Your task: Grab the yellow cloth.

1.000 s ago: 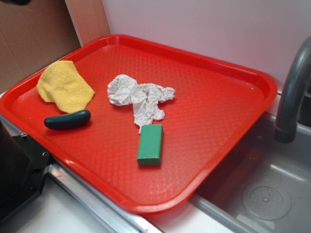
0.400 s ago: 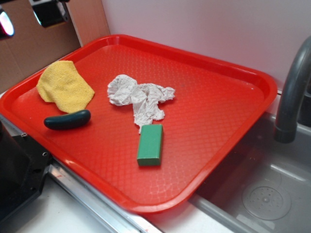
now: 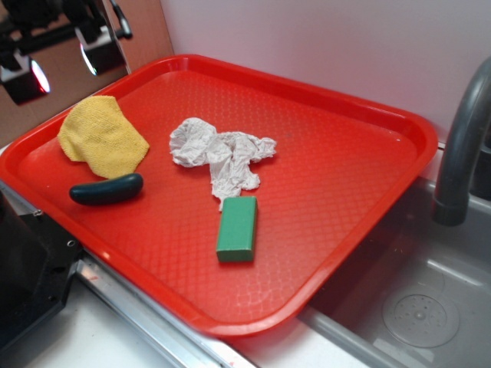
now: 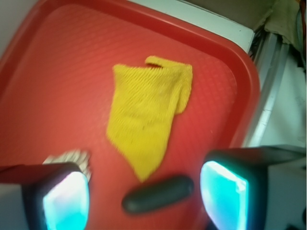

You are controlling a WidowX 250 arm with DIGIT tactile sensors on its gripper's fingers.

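The yellow cloth point(image 3: 103, 136) lies flat on the left part of the red tray point(image 3: 322, 199). In the wrist view the yellow cloth point(image 4: 147, 115) sits mid-frame, ahead of the fingers. My gripper point(image 3: 63, 61) hangs in the air above the tray's far left corner, up and left of the cloth, not touching it. Its jaws stand wide apart and nothing is between them; in the wrist view my gripper point(image 4: 144, 199) shows only tray and a dark object in the gap.
A dark green cucumber-shaped object point(image 3: 106, 188) lies just in front of the cloth. Crumpled white paper point(image 3: 219, 157) and a green block point(image 3: 237, 228) sit mid-tray. At the right are a grey faucet point(image 3: 460, 153) and a sink point(image 3: 422, 307). A cardboard wall stands behind.
The gripper came into the exterior view from the top left and has moved down and right toward the tray's corner. The objects on the tray have not moved.
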